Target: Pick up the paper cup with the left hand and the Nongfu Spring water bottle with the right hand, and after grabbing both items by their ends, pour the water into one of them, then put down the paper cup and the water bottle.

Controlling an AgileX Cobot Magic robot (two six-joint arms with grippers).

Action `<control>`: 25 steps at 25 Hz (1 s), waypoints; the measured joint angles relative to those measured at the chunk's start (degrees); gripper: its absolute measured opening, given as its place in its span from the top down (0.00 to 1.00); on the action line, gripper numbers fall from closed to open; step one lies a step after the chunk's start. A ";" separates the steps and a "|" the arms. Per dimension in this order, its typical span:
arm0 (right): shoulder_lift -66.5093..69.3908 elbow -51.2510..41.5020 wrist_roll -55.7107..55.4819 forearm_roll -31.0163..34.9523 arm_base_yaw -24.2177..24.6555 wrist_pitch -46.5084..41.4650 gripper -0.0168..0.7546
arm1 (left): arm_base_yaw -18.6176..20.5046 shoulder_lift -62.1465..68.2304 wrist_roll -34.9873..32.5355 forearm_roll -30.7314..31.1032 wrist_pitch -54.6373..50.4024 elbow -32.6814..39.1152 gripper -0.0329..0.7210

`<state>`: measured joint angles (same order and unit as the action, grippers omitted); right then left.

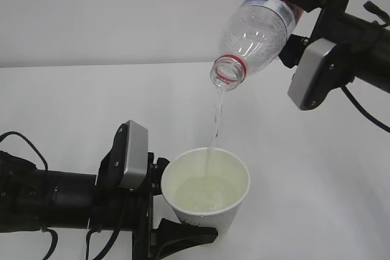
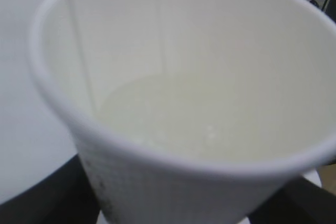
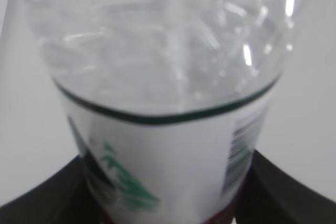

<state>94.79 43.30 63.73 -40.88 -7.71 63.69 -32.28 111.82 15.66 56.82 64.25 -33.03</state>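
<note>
Right hand [image 1: 291,5] clamped on the labelled lower end of the Nongfu Spring water bottle [image 1: 259,28], high at the upper right of the exterior view, with one black finger lying along the top of the label and the other under it. Bottle tipped steeply, open mouth with red neck ring pointing down and to the left, above the paper cup [image 1: 207,190] and well clear of its rim. Thin stream of water [image 1: 215,123] falling from the mouth straight into the cup; pale pool already lying in the cup's cream bottom. Left hand [image 1: 159,205] gripping the paper cup at its lower end, at the bottom centre of the exterior view, cup upright with the mouth facing up and slightly towards the bottle. Whether the cup base touches the white tabletop [image 1: 85,101] cannot be told. From the left wrist, cup rim filling the view, black fingers [image 2: 47,203] showing at both lower corners against the cup wall. From the right wrist, clear bottle body above a white label with green mountain print and a barcode, black fingers [image 3: 42,198] pressed on either side of the label.
</note>
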 joint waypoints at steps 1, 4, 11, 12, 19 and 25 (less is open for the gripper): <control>0.00 0.00 0.00 0.00 0.00 0.00 0.35 | 0.00 0.00 0.00 0.00 0.00 0.00 0.25; 0.00 0.00 0.00 0.00 0.00 0.00 0.35 | 0.00 0.00 0.00 0.00 0.00 0.00 0.25; 0.00 0.00 0.00 0.00 0.00 0.00 0.35 | 0.00 0.00 0.04 0.04 -0.04 0.00 0.25; 0.00 0.00 0.00 0.00 0.00 0.12 0.35 | 0.00 0.00 0.04 0.04 -0.04 0.00 0.25; 0.00 0.00 0.00 0.00 0.00 0.13 0.35 | 0.00 0.00 0.04 -0.09 -0.13 0.00 0.25; 0.00 0.00 0.00 0.00 0.00 0.13 0.35 | 0.00 0.00 0.04 -1.19 -0.13 0.00 0.25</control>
<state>94.79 43.30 63.73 -40.88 -7.71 63.82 -32.28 111.82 15.70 55.63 64.12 -33.03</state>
